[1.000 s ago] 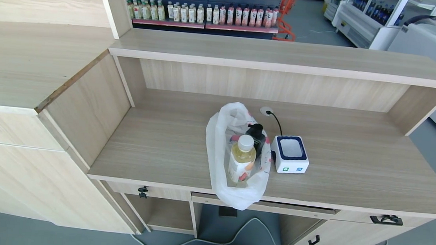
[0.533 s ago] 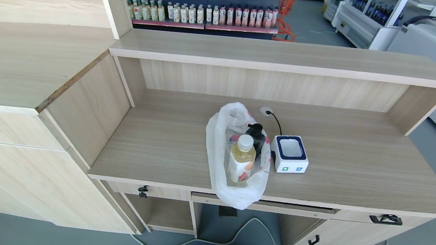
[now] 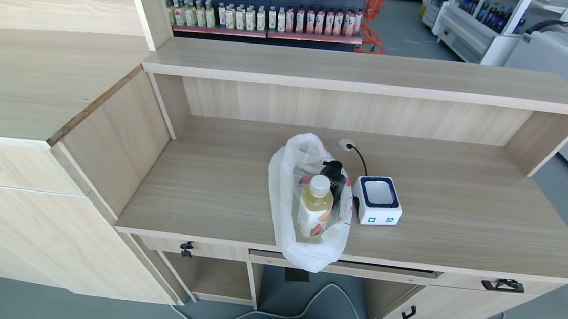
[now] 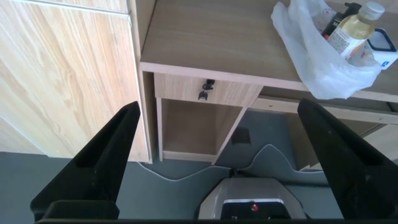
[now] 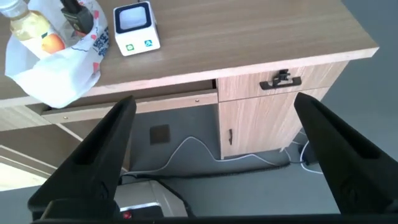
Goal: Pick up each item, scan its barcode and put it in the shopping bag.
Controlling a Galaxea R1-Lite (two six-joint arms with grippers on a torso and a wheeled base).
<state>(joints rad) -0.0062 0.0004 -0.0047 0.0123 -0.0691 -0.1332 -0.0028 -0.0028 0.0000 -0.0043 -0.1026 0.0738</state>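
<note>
Left tool (image 4: pixel 217 104) agape; scanner (image 3: pixel 377 201) beside bag (image 3: pixel 280 200)

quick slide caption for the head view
Yellow drink bottle and dark bottle in the shopping bag beside the scanner on the wooden counter.

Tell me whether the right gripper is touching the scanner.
Apart. The right wrist view shows the right gripper open, off the front edge of the counter, with bare wood between it and the scanner.
</note>
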